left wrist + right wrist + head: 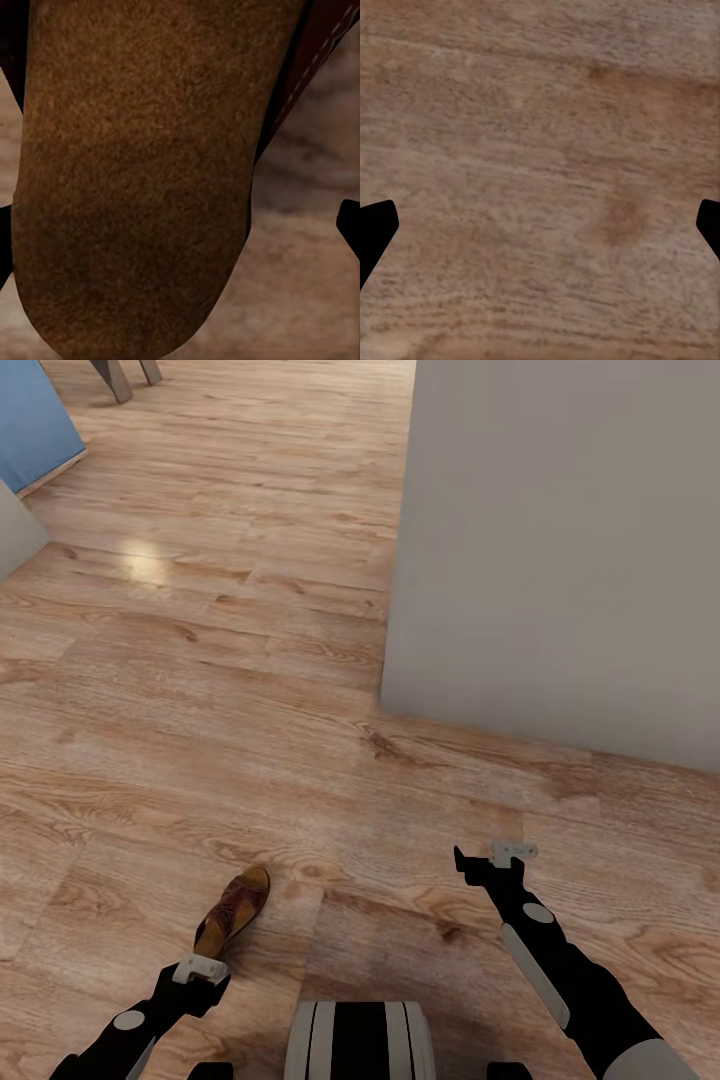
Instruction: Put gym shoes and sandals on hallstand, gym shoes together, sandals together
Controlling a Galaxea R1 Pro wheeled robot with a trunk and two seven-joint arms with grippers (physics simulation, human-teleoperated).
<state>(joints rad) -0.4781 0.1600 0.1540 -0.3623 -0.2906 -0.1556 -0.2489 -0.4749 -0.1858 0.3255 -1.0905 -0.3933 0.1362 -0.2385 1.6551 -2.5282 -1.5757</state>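
Observation:
One brown sandal (pixel 232 912) with a tan insole lies on the wood-plank corridor floor (pixel 200 690), toe pointing away from me. My left gripper (pixel 200 968) hovers right at its heel end. In the left wrist view the fuzzy insole of the sandal (pixel 142 180) is very close, and the left gripper (pixel 180 232) stands open, its dark fingertips (pixel 349 225) wide apart on either side without touching it. My right gripper (pixel 490 857) is open over bare planks; the right wrist view shows the right gripper (pixel 540 229) with nothing between its fingers. The gym shoes and the hallstand are out of view.
A tall pale grey wall block (pixel 560 560) stands ahead on the right. A blue panel (pixel 30 420), a grey panel (pixel 15 530) and furniture legs (pixel 125 375) sit at the far left. My own base (pixel 360 1040) shows at the bottom.

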